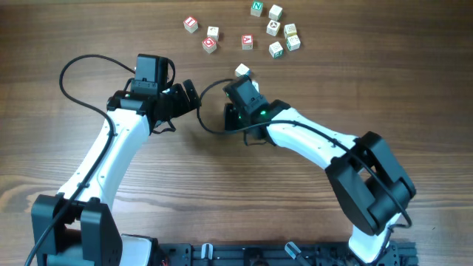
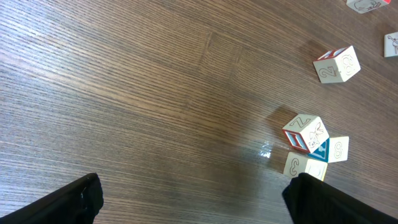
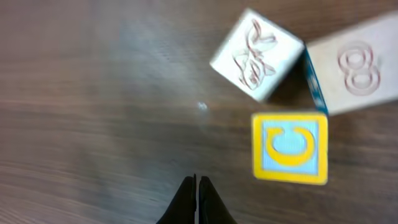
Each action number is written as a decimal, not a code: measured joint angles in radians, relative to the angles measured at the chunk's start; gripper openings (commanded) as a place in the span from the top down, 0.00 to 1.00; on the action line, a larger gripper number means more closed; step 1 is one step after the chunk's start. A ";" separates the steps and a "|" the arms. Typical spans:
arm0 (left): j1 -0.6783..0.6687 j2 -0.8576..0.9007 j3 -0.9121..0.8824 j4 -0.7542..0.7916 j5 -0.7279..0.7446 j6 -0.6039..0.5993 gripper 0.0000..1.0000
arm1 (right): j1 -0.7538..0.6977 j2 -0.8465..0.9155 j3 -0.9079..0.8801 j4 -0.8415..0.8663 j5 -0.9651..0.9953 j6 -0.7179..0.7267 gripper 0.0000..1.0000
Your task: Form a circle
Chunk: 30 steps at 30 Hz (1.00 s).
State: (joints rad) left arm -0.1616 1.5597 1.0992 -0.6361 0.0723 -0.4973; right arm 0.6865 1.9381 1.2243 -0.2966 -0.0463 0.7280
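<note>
Small wooden letter cubes lie scattered along the far edge of the table, and no circle shows among them. In the right wrist view a yellow-framed C cube, a pale cube marked 8 and a whitish picture cube sit close together. My right gripper is shut and empty, just short and left of them; from overhead the right gripper sits by a white cube. My left gripper is open over bare wood, with the same cluster by its right finger.
More cubes lie further back: a tight group at the far right, some red-faced ones at the far left. A lone cube marked 2 shows in the left wrist view. Both arms meet mid-table; the left gripper is close to the right wrist.
</note>
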 measured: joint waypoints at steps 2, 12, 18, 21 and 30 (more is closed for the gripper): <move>0.000 0.000 0.000 0.000 0.000 0.000 0.00 | -0.001 -0.001 0.000 0.025 0.018 -0.002 0.95; 0.000 0.000 0.000 0.000 0.000 0.000 0.00 | -0.032 -0.001 0.000 0.081 0.056 -0.042 0.95; 0.000 0.000 0.000 0.000 0.000 0.000 0.00 | -0.033 -0.001 0.000 0.071 0.068 -0.057 0.96; 0.000 0.000 0.000 0.000 0.000 0.000 0.00 | -0.033 -0.001 0.000 0.050 0.077 -0.057 0.95; 0.000 0.000 0.000 0.000 0.000 0.000 0.00 | -0.033 -0.010 0.000 -0.032 0.171 -0.040 0.95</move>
State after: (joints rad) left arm -0.1616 1.5597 1.0996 -0.6361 0.0723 -0.4973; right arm 0.6537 1.9278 1.2243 -0.3290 0.1246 0.6880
